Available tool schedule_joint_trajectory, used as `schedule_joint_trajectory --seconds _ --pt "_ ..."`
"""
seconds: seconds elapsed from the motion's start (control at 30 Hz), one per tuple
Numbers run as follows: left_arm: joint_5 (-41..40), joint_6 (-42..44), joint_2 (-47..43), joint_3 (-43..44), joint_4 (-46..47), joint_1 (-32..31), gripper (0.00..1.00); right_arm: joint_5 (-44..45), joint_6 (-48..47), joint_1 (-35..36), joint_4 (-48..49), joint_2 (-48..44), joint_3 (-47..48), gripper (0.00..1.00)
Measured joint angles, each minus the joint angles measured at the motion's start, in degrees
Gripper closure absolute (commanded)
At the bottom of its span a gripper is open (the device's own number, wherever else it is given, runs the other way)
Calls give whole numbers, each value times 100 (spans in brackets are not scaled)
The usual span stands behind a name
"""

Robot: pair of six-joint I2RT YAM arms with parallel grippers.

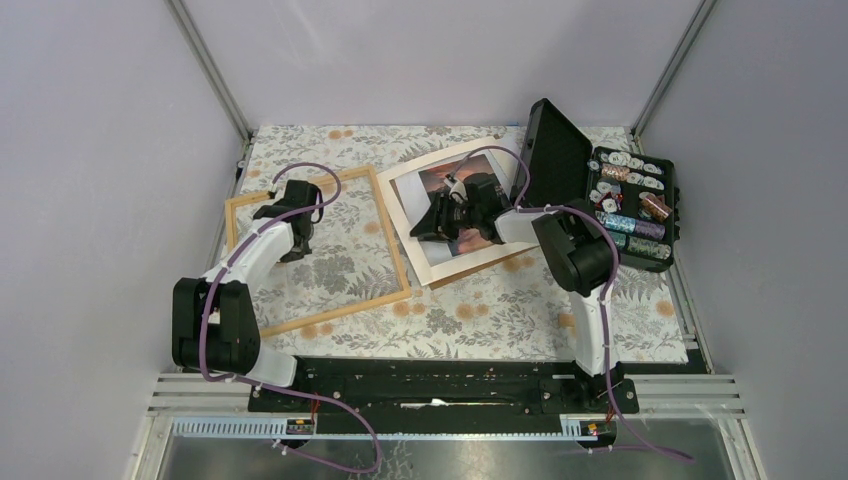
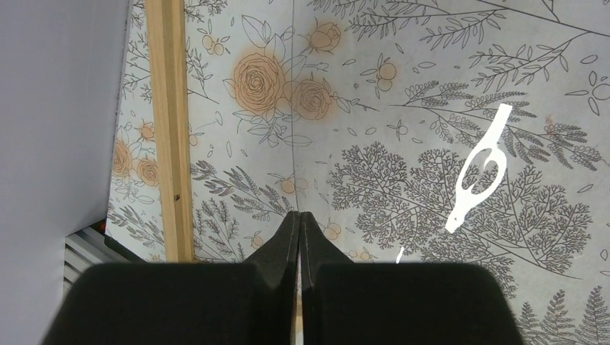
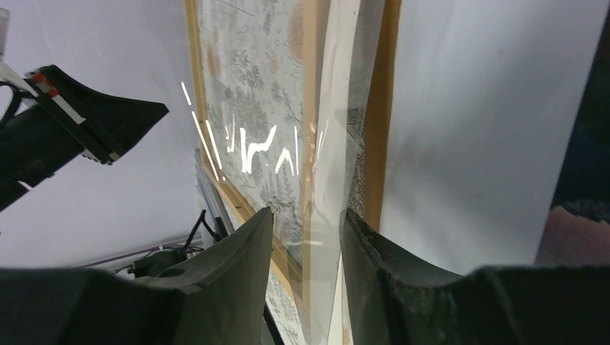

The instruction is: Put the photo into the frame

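Observation:
The light-wood frame [image 1: 385,232] lies flat on the floral cloth at centre left; its rail also shows in the left wrist view [image 2: 167,108] and the right wrist view [image 3: 311,79]. The sunset photo [image 1: 437,181] lies to its right under a cream mat [image 1: 408,212] on a brown backing board [image 1: 482,268]. In the right wrist view the photo [image 3: 580,230] shows only as a corner. My right gripper [image 1: 426,228] [image 3: 308,212] is open low over the stack's left edge, with a pale glossy sheet edge between its fingers. My left gripper [image 1: 285,210] [image 2: 298,214] is shut inside the frame's upper left.
An open black hard case [image 1: 558,155] with several thread spools [image 1: 630,205] stands at the back right, close to the photo stack. Bright glints [image 2: 478,169] show on the surface inside the frame. Grey walls enclose the table on three sides.

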Motion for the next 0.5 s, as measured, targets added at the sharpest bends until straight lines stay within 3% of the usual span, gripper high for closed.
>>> schedule_joint_trajectory --seconds 0.17,0.27,0.5 --pt "11 24 -2 0 26 9 100 -96 293 0 455 118 13 61" --pt "31 24 -11 0 28 17 100 -96 365 -2 557 149 13 53" --pt "149 24 -162 -85 107 33 100 -92 378 -90 588 321 192 47"
